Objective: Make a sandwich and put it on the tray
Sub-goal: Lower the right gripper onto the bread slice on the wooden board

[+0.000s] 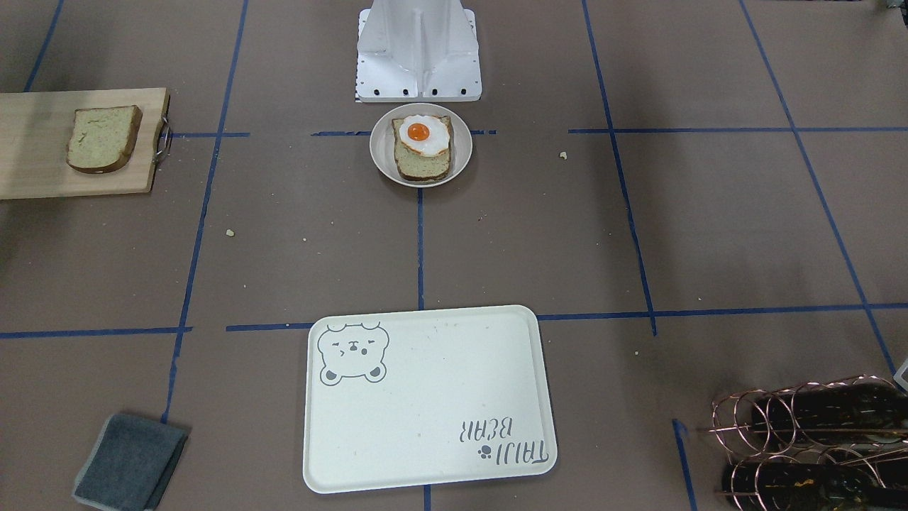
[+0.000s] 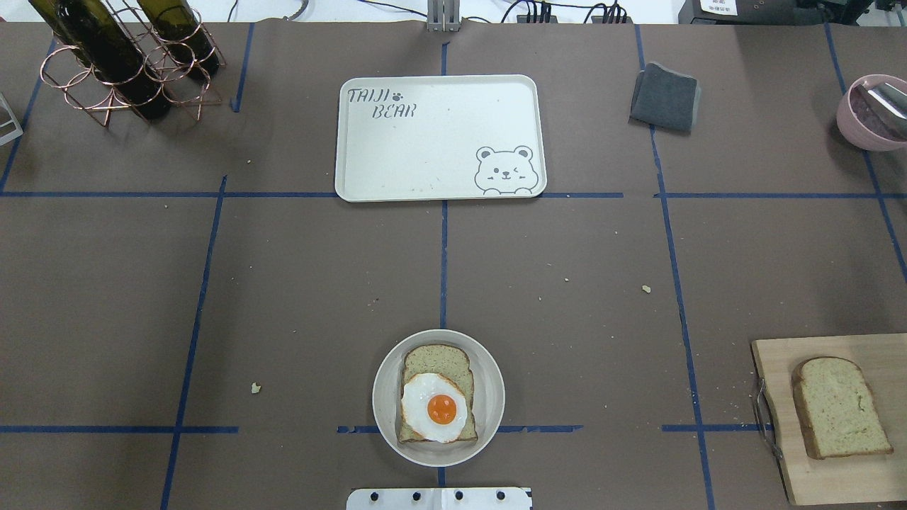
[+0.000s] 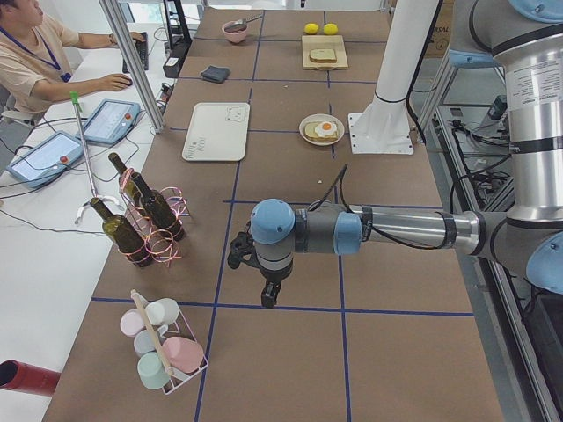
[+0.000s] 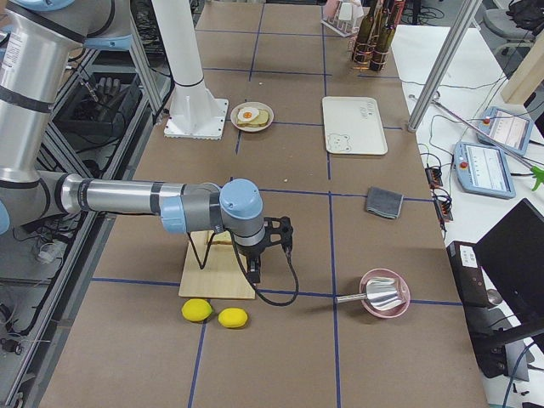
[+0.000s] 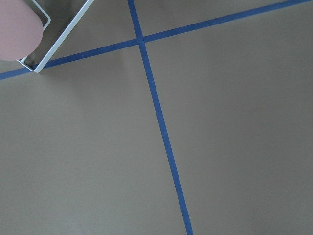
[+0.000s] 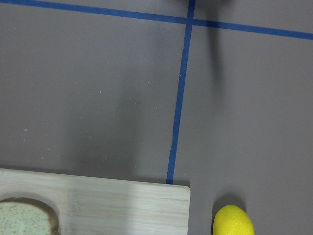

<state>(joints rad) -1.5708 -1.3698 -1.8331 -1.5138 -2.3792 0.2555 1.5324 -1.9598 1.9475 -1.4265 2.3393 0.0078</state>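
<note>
egg [image 2: 441, 409] on a bread slice [image 2: 436, 360] in the bowl [image 2: 490, 386] by the robot base [image 2: 439, 498], 2nd slice [image 2: 840, 407] on the board [image 2: 843, 485], tray [image 2: 425, 142] well apart; we can't tell whether left gripper [image 3: 268, 297] & right gripper [image 4: 257, 270] are spread or closed.

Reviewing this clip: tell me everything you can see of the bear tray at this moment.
The tray is a large cream rectangle with rounded corners and a low raised rim, matte and plastic-looking. A grey bear face is printed in one corner and grey "TAIJI BEAR" lettering in the opposite one. It lies flat on the brown table, on the side far from the robot's base, with its robot-side edge over a blue tape line. Nothing rests on it.
</note>
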